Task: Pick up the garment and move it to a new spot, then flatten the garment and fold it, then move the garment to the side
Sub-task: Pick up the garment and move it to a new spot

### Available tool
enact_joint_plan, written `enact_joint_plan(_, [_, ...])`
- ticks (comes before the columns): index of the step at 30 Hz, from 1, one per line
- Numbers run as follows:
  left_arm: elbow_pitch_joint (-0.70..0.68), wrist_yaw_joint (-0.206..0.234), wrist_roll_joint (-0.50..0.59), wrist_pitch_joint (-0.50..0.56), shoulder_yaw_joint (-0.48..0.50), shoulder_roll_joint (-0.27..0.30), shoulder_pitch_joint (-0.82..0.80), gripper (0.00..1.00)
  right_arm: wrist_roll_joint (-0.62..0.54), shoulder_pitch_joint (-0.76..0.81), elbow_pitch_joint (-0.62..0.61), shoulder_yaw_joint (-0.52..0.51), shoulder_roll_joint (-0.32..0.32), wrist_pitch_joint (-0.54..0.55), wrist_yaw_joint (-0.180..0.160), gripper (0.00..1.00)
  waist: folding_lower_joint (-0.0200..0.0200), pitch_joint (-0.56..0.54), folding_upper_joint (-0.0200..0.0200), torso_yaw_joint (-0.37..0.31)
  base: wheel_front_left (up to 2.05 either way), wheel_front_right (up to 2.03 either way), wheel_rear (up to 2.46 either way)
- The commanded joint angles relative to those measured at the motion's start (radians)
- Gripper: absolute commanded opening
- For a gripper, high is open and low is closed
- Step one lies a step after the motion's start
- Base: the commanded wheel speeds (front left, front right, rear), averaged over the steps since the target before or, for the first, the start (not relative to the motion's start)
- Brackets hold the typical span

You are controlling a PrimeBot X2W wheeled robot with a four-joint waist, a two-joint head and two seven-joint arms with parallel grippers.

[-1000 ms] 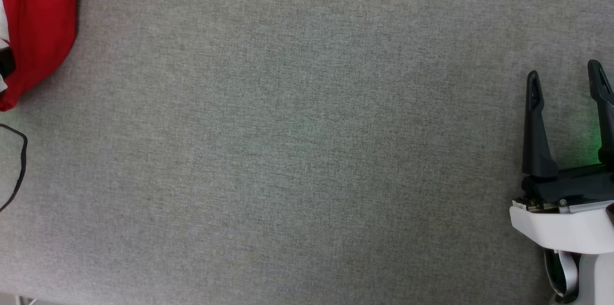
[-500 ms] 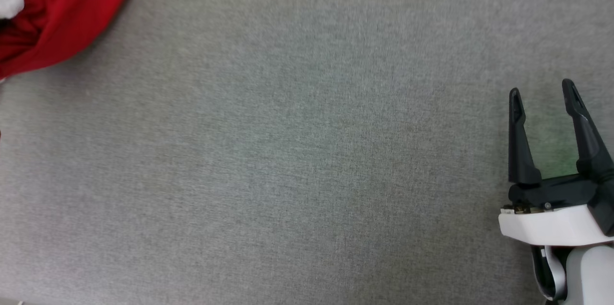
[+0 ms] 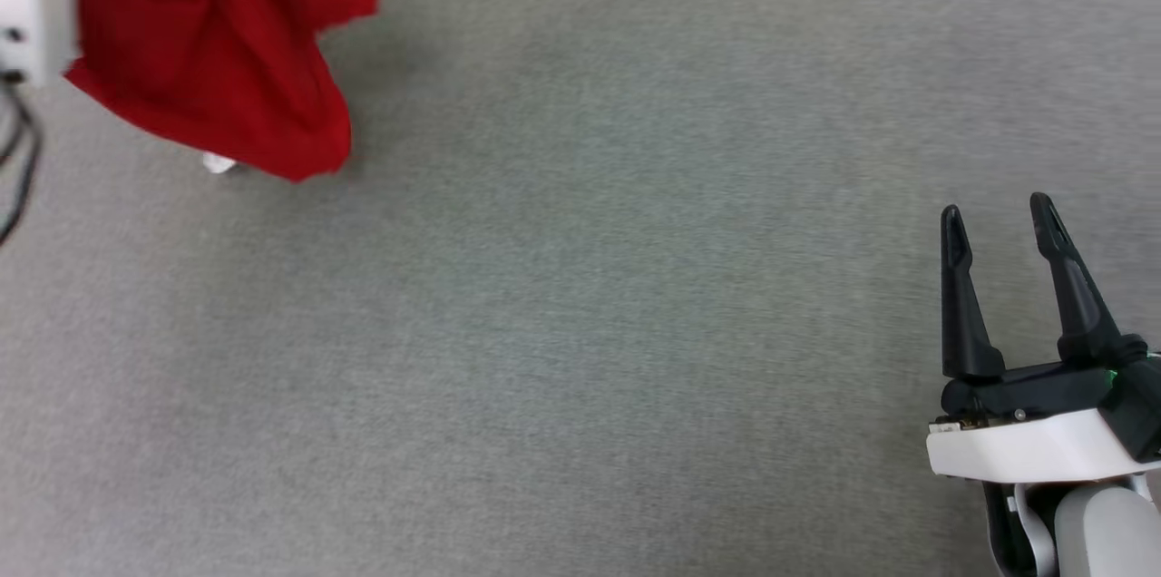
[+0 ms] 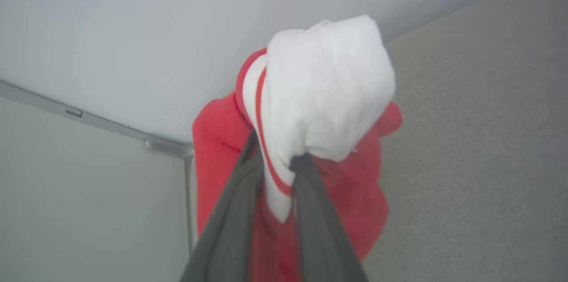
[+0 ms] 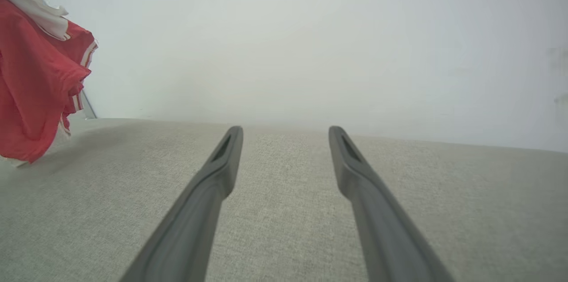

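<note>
Head view: garment (image 3: 218,60) in the upper left of the frame, a bunched red mass hanging beside a pale part of the left arm (image 3: 32,5) at the left edge. A small white bit of fabric shows under its lower edge. Its shadow falls on the grey cloth surface (image 3: 580,305) just to its right. A dark cable (image 3: 23,151) loops down below the arm.

Left wrist view: left gripper (image 4: 277,158) is at bottom centre, its two dark fingers pinched together on a white fold of the garment with red-and-white striped trim. A white sleeve bulges past the fingertips and the red body hangs behind it. Pale wall (image 4: 133,29) across the top, grey surface on the right.

Right wrist view: right gripper (image 5: 286,131) has its fingers spread with nothing between them, hovering over the grey surface. The garment is at the far left edge; I cannot tell whether its lowest point touches the surface.

Head view: the right gripper is at lower right, fingers pointing up the frame, well apart from the garment.
</note>
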Motion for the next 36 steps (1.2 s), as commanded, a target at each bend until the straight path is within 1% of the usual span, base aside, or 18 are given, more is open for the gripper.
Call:
enact_joint_plan(1, [-0.024,0.0,0.012,0.007,-0.023,-0.03,-0.027,0.0,0.012,0.013,0.004,0.002,0.0,-0.001,-0.001,1.0,0.0001,-0.032,0.0,-0.039,0.0,0.0,0.0])
enact_joint_plan(4, [-0.057,0.0,0.021,0.012,-0.059,-0.065,-0.052,0.0,0.029,0.017,0.006,0.006,0.001,-0.001,-0.001,1.0,0.0001,-0.045,0.0,-0.078,0.0,0.0,0.0])
enact_joint_plan(10, [-0.099,0.0,0.045,0.0,-0.141,-0.159,-0.082,0.0,0.055,0.009,0.008,0.001,0.0,-0.002,-0.001,1.0,0.0001,-0.049,0.0,-0.173,0.0,0.0,0.0])
enact_joint_plan(16, [-0.104,0.0,0.053,-0.036,-0.249,-0.279,-0.089,0.0,0.074,0.016,0.012,-0.004,0.001,-0.001,-0.001,1.0,0.0001,-0.043,0.0,-0.256,0.0,0.0,0.0])
enact_joint_plan(19, [-0.103,0.0,0.056,-0.062,-0.315,-0.341,-0.069,0.0,0.082,0.017,0.011,-0.008,0.001,-0.002,-0.001,1.0,0.0001,-0.036,0.0,-0.284,0.0,0.0,0.0])
enact_joint_plan(24, [-0.081,0.0,0.05,-0.123,-0.424,-0.441,-0.007,0.0,0.09,0.016,0.01,-0.008,0.001,-0.001,-0.001,1.0,0.0001,-0.018,0.0,-0.309,0.0,0.0,0.0])
enact_joint_plan(28, [-0.054,0.0,0.074,-0.148,-0.468,-0.521,0.096,0.0,0.092,0.009,0.013,-0.006,0.001,-0.002,-0.001,1.0,0.0001,-0.004,0.0,-0.321,0.0,0.0,0.0])
enact_joint_plan(30, [-0.053,0.0,0.106,-0.125,-0.472,-0.555,0.167,0.0,0.094,0.007,0.015,-0.007,0.001,-0.002,-0.001,1.0,0.0001,0.003,0.0,-0.325,0.0,0.0,0.0])
enact_joint_plan(32, [-0.075,0.0,0.149,-0.077,-0.473,-0.584,0.254,0.0,0.093,0.004,0.016,-0.007,0.001,-0.002,-0.001,1.0,0.0001,0.01,0.0,-0.329,0.0,0.0,0.0])
enact_joint_plan(33, [-0.075,0.0,0.149,-0.077,-0.473,-0.584,0.254,0.0,0.093,0.004,0.016,-0.007,0.001,-0.002,-0.001,1.0,0.0001,0.01,0.0,-0.329,0.0,0.0,0.0])
enact_joint_plan(36, [-0.099,-0.001,0.192,-0.037,-0.472,-0.603,0.34,0.0,0.092,-0.001,0.017,-0.009,0.001,-0.002,-0.001,1.0,0.0001,0.017,0.0,-0.329,0.0,0.0,0.0])
